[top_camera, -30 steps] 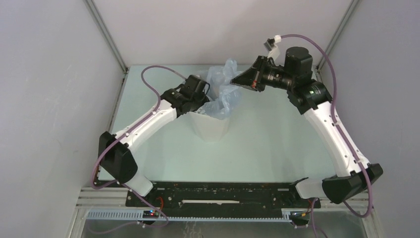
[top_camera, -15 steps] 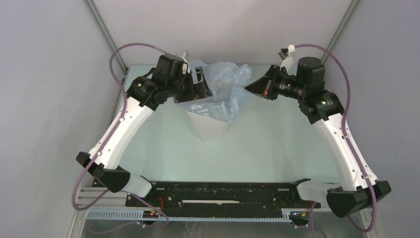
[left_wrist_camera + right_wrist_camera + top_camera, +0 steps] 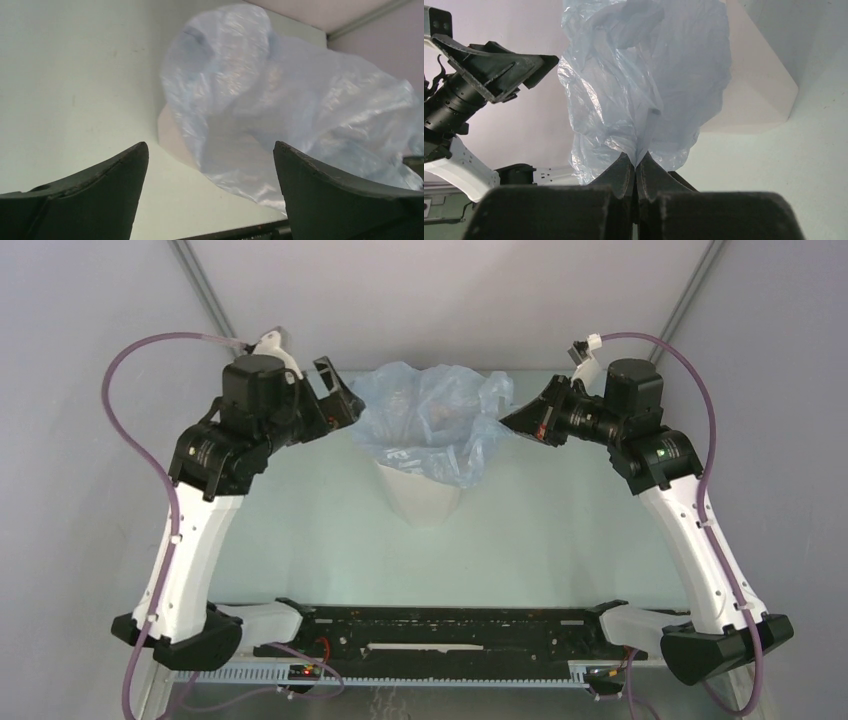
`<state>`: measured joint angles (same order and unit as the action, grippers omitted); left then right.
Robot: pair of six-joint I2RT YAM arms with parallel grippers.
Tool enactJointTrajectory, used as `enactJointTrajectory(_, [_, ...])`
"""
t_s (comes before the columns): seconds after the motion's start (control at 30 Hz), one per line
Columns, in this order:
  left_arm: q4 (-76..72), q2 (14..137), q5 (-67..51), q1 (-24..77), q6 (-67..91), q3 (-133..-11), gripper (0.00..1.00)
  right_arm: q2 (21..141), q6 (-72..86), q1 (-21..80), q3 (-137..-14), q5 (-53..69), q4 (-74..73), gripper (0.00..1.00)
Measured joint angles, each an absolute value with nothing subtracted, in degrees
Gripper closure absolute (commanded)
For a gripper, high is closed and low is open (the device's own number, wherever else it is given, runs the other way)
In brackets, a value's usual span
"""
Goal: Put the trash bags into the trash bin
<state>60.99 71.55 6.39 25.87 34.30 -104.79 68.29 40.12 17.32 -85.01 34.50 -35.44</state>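
With the bag [image 3: 430,425] draped over the mouth of the bin [image 3: 425,502], clenched only in the right claw [image 3: 504,421] while the left claw [image 3: 342,390] gapes free, any tug could drag it off or topple the bin

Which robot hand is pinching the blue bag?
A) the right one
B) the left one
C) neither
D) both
A: the right gripper has its jaws shut on a fold of the trash bag, while the left gripper has its jaws open, with nothing between them.
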Motion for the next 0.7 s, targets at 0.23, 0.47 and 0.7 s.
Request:
enactJointTrajectory(0.23, [62.0, 77.3, 8.3, 22.3, 34.3, -106.9, 0.34, 68.4, 40.2, 17.3, -85.0, 34.5, -35.2, 1.00])
enactJointTrajectory(0.47, [60.1, 86.9, 5.3, 23.3, 34.1, -106.9, 0.60, 68.1, 40.5, 17.3, -85.0, 33.9, -34.3, 1.00])
enactJointTrajectory(0.7, [60.0, 92.5, 6.3, 28.8, 32.1, -110.4, 0.81, 68.0, 41.0, 18.2, -84.7, 33.6, -33.5, 1.00])
